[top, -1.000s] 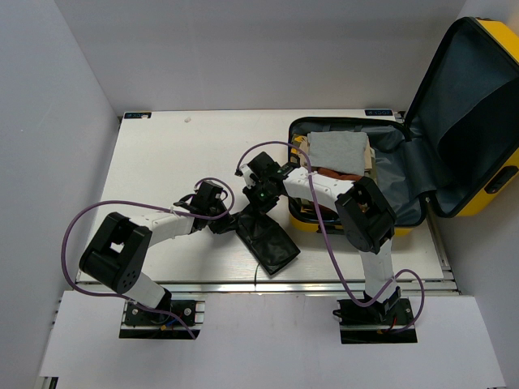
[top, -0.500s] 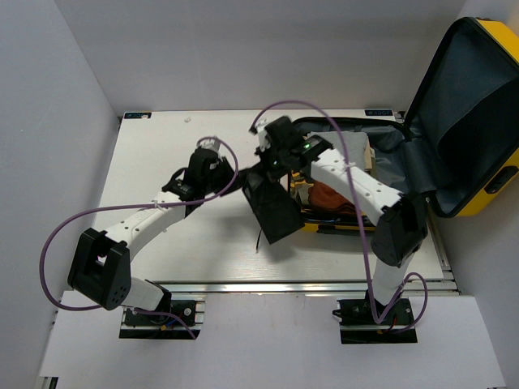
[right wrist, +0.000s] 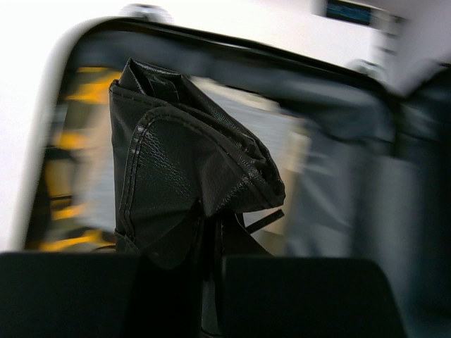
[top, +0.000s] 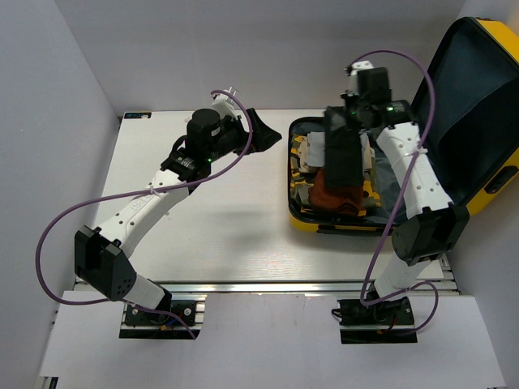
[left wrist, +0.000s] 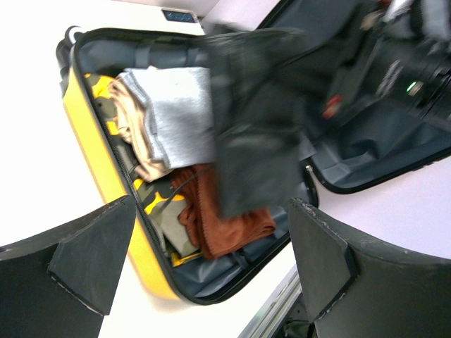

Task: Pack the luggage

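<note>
Holding the black pouch [right wrist: 184, 165] in my right gripper [right wrist: 211, 262], seemingly above the open luggage [top: 469, 121]; my left gripper [left wrist: 211, 257] stands wide, empty.

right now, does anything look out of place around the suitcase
The black pouch dangles crumpled from the right pincer over the open luggage, not yet laid in. The clothes inside lie heaped unevenly. Nothing spilled.

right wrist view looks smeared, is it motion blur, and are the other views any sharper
Right wrist: motion blur streaks the yellow suitcase behind, while the black pouch in the right gripper is fairly crisp. Left wrist: the pouch and right arm smear, and the folded clothes are only slightly soft. Top external: sharp except for the blurred right gripper and pouch, and evenly lit.
</note>
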